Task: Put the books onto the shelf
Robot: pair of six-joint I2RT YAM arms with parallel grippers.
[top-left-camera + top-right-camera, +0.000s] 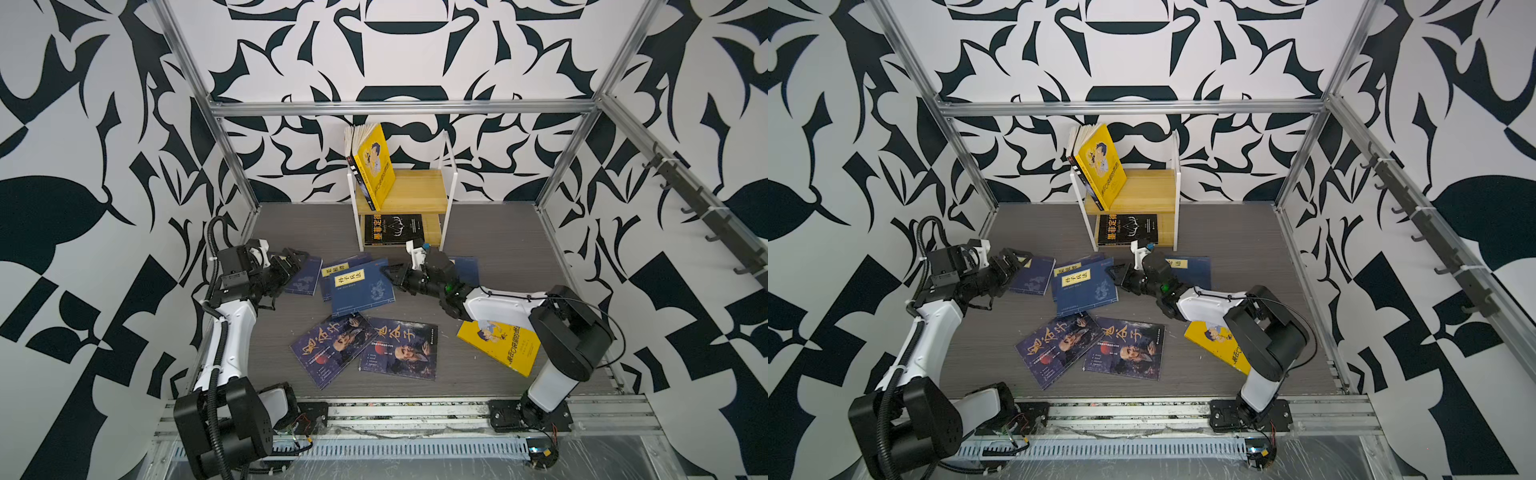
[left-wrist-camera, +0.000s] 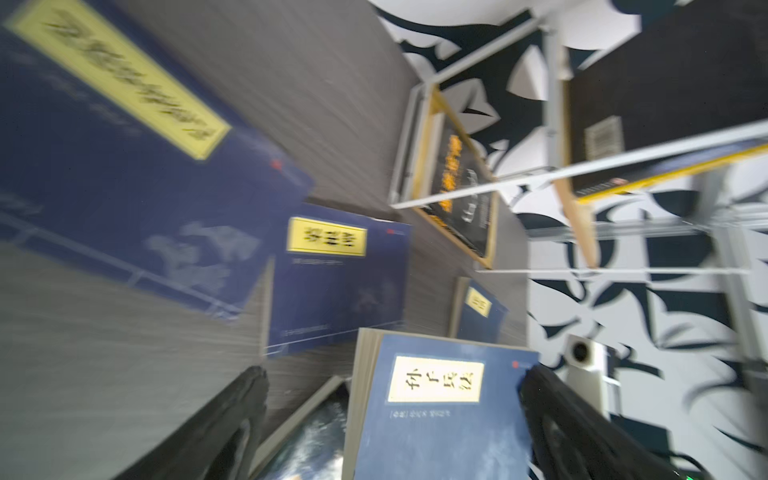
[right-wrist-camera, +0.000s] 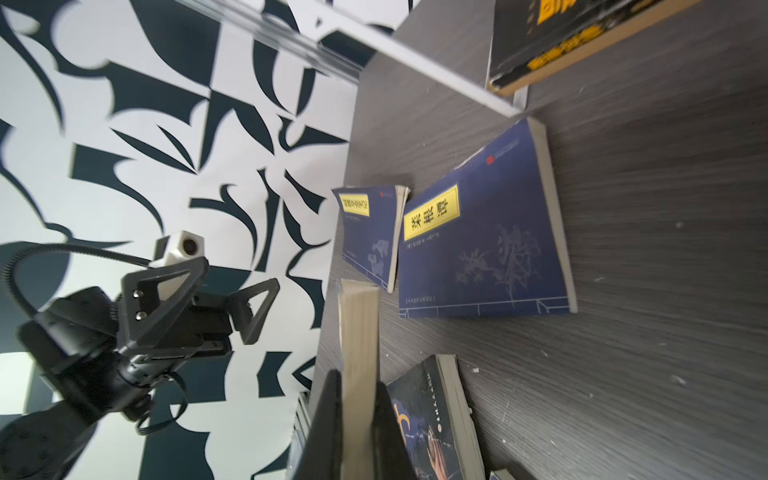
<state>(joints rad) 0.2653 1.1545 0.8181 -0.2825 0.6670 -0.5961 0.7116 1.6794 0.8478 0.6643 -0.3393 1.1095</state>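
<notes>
**Top views.** The shelf (image 1: 415,193) stands at upper centre, against the back wall. A yellow book (image 1: 374,166) leans on its upper board, and a black book (image 1: 392,228) lies on the lower board. At frame centre the right gripper (image 1: 390,275) is clenched on the right edge of a navy book (image 1: 361,289). That book overlaps a second navy book (image 1: 334,270). The left gripper (image 1: 297,257) is released and empty, and hovers over a third navy book (image 1: 305,282) at centre left.

**Left wrist view.** The held navy book (image 2: 436,407) fills the lower centre with its label facing the camera. It appears tipped up. Whether it is clear of the table cannot be told.

**Right wrist view.** The right gripper (image 3: 357,382) pinches the book's page edge (image 3: 359,324) at lower centre. The left gripper (image 3: 216,299) shows at centre left with its fingers spread.

**Procedure (judgement).**
1. Raise the book clear of the one beneath before swinging toward the shelf.
2. Move slowly. A thin paperback held by one edge will probably droop.
3. Aim for the bare board right of the leaning yellow book, since contact could topple it.
4. Keep the left gripper out of the path.
</notes>
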